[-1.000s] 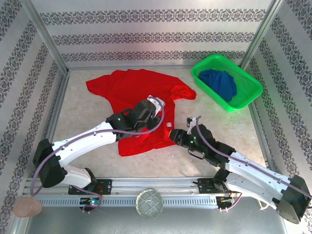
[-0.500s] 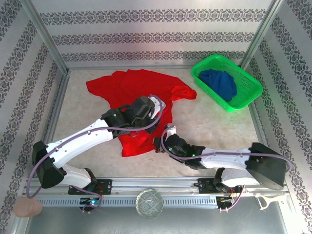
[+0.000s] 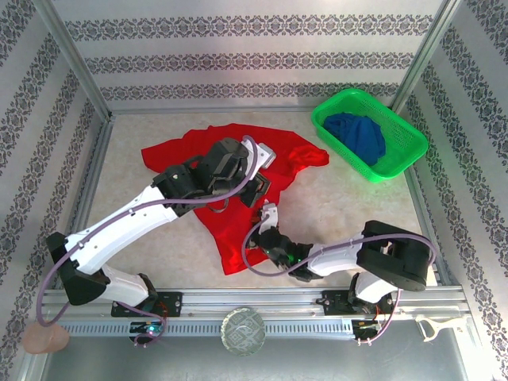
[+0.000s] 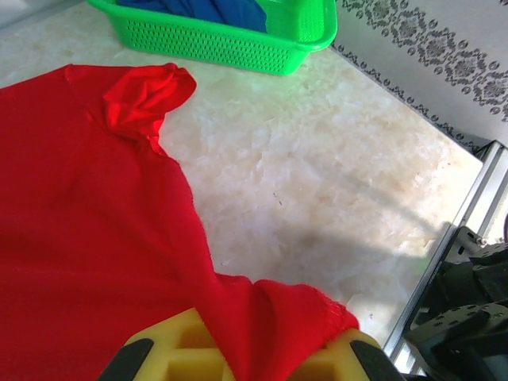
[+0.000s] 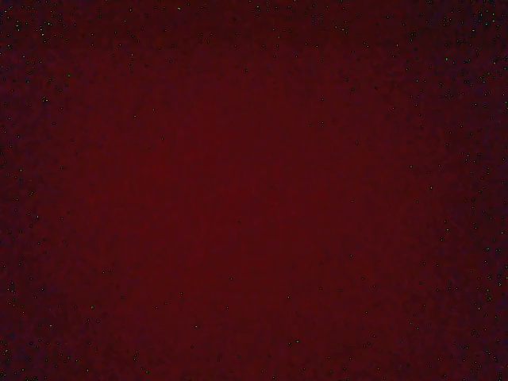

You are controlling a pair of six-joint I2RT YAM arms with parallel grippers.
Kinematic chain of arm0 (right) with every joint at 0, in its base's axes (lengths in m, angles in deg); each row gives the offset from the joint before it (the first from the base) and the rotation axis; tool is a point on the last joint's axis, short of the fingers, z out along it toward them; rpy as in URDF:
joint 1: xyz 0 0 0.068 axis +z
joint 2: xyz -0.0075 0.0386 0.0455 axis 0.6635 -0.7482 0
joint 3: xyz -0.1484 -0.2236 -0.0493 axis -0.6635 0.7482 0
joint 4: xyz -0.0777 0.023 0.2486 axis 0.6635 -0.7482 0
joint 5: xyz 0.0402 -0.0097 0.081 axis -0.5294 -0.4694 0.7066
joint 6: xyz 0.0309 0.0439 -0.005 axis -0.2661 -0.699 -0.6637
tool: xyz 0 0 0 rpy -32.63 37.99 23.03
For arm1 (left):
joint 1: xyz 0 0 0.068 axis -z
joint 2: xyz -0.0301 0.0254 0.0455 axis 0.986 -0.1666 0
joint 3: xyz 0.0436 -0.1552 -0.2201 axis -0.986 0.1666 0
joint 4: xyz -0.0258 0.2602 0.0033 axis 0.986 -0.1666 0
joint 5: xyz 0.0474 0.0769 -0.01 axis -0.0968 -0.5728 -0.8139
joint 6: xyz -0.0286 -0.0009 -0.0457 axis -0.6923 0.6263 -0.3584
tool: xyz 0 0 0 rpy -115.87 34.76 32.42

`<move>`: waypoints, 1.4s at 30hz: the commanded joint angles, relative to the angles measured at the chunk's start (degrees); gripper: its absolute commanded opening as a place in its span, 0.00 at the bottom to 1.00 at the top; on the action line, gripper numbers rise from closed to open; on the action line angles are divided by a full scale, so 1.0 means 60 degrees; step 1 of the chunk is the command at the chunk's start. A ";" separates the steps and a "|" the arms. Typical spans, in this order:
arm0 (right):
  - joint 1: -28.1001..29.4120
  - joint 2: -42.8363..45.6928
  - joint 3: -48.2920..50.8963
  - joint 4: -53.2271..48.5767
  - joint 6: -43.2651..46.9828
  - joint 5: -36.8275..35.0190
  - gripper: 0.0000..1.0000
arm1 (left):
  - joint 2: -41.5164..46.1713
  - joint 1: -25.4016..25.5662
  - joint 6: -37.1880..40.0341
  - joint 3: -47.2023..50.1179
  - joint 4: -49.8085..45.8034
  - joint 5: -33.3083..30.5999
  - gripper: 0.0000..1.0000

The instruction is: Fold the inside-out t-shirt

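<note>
The inside-out t-shirt (image 3: 225, 230) is bright red and lies rumpled at the table's middle, with one sleeve (image 3: 311, 155) reaching toward the basket. My left gripper (image 3: 255, 189) hangs over the shirt's right side. In the left wrist view its yellow pads (image 4: 178, 349) are shut on a raised fold of the red cloth (image 4: 79, 198). My right gripper (image 3: 260, 236) sits low at the shirt's near right edge. Dark red cloth covers the right wrist view and hides those fingers.
A green basket (image 3: 406, 159) holding a dark blue garment (image 3: 357, 135) stands at the back right, and its mesh wall (image 4: 222, 48) shows in the left wrist view. Bare table lies to the right of the shirt. A round disc (image 3: 243, 331) rests on the front rail.
My left gripper rose and moved back with the cloth, bunching the shirt. My right arm swung left, folded low, and its gripper went to the shirt's near edge and shut.
</note>
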 commanded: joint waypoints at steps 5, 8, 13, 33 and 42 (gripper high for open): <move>0.0823 0.0064 0.0382 0.0013 0.0459 -0.1496 0.00 | -0.0310 -0.0049 -0.0005 -0.0427 -0.0343 -0.0039 0.00; 0.0917 -0.0233 0.0241 -0.0063 0.0408 -0.1485 0.00 | -0.0409 -0.0048 0.0068 -0.0483 -0.0370 -0.0039 0.00; 0.0281 -0.0936 -0.0263 -0.0279 0.0155 -0.0590 0.00 | -0.0452 -0.0077 0.0171 -0.0574 -0.0434 -0.0029 0.00; -0.3501 -0.1462 -0.1551 -0.0567 -0.0646 0.4357 0.00 | 0.0246 -0.0283 0.0615 -0.0412 -0.0756 0.0156 0.00; -0.4646 -0.1024 -0.1166 -0.0121 -0.1237 0.5219 0.00 | 0.0202 -0.0421 0.0947 -0.0506 -0.1093 0.0517 0.00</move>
